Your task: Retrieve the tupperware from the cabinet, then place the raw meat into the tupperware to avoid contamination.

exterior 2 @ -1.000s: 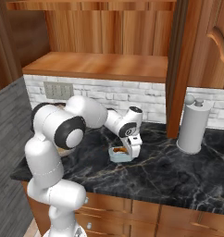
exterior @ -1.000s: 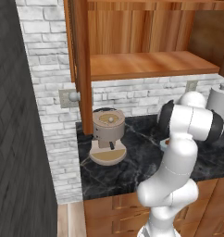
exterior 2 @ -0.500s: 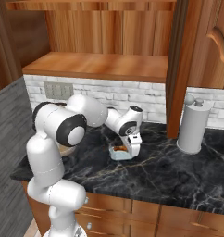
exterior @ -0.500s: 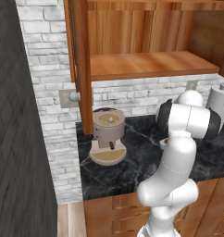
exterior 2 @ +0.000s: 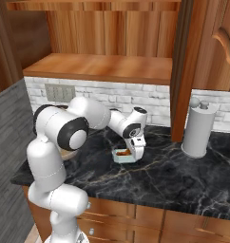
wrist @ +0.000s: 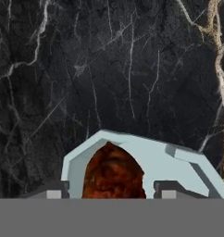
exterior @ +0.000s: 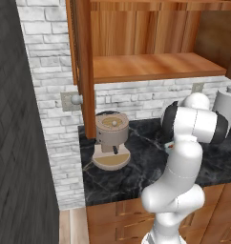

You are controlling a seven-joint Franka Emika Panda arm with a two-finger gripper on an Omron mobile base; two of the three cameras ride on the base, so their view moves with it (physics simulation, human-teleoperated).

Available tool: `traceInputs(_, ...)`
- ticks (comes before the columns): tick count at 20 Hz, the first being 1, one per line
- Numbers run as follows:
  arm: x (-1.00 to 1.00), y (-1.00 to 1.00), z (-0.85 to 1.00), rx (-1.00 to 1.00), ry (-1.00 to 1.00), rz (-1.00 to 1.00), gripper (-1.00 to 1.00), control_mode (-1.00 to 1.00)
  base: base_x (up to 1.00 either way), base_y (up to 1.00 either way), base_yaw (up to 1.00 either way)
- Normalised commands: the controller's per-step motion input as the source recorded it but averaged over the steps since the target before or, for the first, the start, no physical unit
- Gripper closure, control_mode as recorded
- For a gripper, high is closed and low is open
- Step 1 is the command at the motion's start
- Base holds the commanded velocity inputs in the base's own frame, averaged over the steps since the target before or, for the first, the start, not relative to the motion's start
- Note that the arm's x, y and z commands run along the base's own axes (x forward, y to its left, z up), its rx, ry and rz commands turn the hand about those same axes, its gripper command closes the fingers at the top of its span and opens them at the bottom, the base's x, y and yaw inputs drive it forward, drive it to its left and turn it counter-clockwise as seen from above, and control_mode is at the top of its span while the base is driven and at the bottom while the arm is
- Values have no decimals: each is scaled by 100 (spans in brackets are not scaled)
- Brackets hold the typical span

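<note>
The tupperware (exterior 2: 121, 158), a small pale blue tub, sits on the black marble counter (exterior 2: 183, 175) below the open cabinet (exterior 2: 98, 66). The raw meat (exterior 2: 121, 153) lies inside it as an orange-brown lump. My gripper (exterior 2: 135, 149) hangs just over the tub's right side, pointing down. In the hand view the tupperware (wrist: 160, 159) rim curves around the raw meat (wrist: 113, 173), and the gripper (wrist: 110, 193) is open, its two fingertips (wrist: 53, 192) standing clear on either side of the meat. In the left base view my own arm hides the hand, and the cabinet (exterior: 155, 66) shelf is bare.
A beige coffee machine (exterior: 110, 138) stands at the counter's left end against the brick wall. A tall grey canister (exterior 2: 198, 128) stands to the right of the tub, beside the cabinet's wooden post (exterior 2: 181, 71). Wooden drawers (exterior 2: 150, 218) run under the counter's front edge.
The fingers have spread apart and the meat now lies loose in the tub. The arm itself has hardly moved.
</note>
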Motion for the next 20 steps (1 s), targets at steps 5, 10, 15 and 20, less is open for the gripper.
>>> traceInputs(5, 0, 0, 5, 0, 0, 0, -100, -100, 0, 0, 0)
traceInputs(10, -7, 0, 10, 2, -10, 0, -100, -100, 0, 0, 0)
traceInputs(15, -9, 0, 24, 3, -11, 0, -100, -100, 0, 0, 0)
traceInputs(20, -32, 0, 32, 2, -8, 0, -100, -100, 0, 0, 0)
